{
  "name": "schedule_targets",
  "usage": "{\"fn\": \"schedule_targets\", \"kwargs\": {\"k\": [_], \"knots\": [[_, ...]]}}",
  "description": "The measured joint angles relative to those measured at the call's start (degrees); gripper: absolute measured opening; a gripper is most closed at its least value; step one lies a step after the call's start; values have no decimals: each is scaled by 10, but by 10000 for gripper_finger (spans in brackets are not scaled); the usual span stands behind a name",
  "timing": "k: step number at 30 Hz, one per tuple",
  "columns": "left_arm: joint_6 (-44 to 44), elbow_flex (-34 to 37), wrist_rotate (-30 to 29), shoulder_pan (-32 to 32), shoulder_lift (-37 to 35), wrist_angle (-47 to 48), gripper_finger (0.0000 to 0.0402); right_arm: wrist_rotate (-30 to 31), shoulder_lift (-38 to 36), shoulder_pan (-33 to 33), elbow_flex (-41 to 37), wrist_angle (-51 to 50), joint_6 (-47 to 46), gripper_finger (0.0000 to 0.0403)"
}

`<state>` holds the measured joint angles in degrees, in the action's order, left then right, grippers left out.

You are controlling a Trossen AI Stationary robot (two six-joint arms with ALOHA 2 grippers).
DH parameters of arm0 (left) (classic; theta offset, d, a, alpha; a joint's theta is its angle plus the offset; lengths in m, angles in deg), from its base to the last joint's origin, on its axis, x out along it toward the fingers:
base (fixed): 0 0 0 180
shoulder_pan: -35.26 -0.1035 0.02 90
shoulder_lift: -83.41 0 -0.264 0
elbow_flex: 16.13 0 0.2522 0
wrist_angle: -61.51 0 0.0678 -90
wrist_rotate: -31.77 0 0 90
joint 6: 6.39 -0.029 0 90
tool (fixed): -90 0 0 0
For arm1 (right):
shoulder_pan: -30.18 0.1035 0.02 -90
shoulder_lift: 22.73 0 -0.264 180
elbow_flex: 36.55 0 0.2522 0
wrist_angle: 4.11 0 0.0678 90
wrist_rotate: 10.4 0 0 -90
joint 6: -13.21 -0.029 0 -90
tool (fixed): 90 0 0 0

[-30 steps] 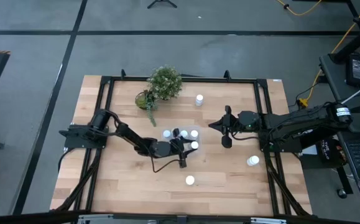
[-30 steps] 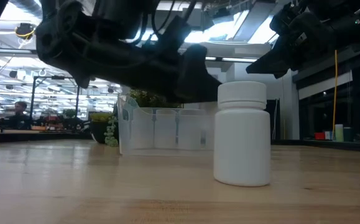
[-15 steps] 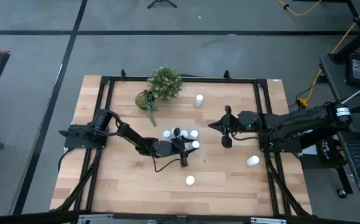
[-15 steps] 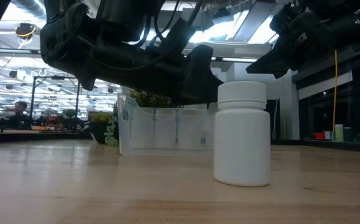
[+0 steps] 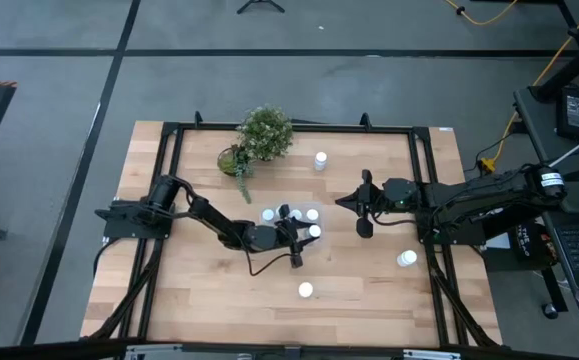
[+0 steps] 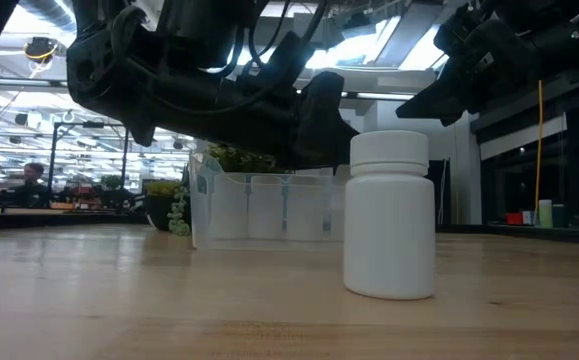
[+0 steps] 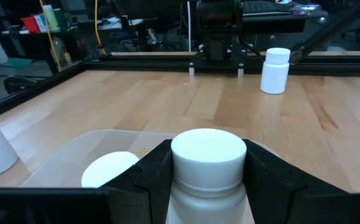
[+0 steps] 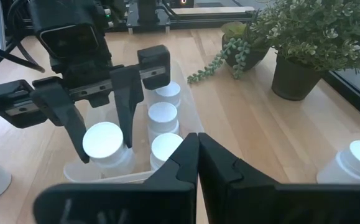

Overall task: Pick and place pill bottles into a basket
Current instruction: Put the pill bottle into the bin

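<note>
- High view, far left to centre: left end effector (image 5: 295, 238) reaching over the near corner of the clear basket (image 5: 268, 213) mid-desk, fingers pinching a white pill bottle (image 7: 207, 163) just below its cap, as seen in the left wrist view.
- Held bottle upright, hanging over the basket's open top, with another white cap (image 7: 108, 170) already down inside beside it.
- From the right wrist view: several bottles standing in the basket (image 8: 162, 115), the left end effector's fingers (image 8: 69, 118) straddling the held one (image 8: 104, 142).
- Step in hand, by judgement: placing this bottle in the basket; release not yet made.
- Next move likely calling for a short descent into a free spot, then spreading the fingers without knocking the neighbours, then a straight lift clear of the basket wall.
- Further right on the desk (image 5: 189, 290): loose bottles remaining, one near the potted plant (image 5: 320, 160), one near the front edge (image 5: 306, 290), one at the right edge (image 5: 407, 259).
- Right end effector (image 5: 364, 208) hovering right of the basket, fingers pressed together and empty, apparently waiting.
- Low view: front-edge bottle (image 6: 390, 215) standing upright on the wood, basket behind it.
</note>
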<state>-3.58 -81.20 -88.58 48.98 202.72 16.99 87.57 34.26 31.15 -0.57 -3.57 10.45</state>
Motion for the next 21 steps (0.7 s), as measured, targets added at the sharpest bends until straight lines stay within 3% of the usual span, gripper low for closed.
{"fn": "schedule_targets", "kwargs": {"k": [21], "knots": [[-6, 0, -2, 5, 0, 14, 154, 0, 0, 0, 0, 0, 0, 12]]}}
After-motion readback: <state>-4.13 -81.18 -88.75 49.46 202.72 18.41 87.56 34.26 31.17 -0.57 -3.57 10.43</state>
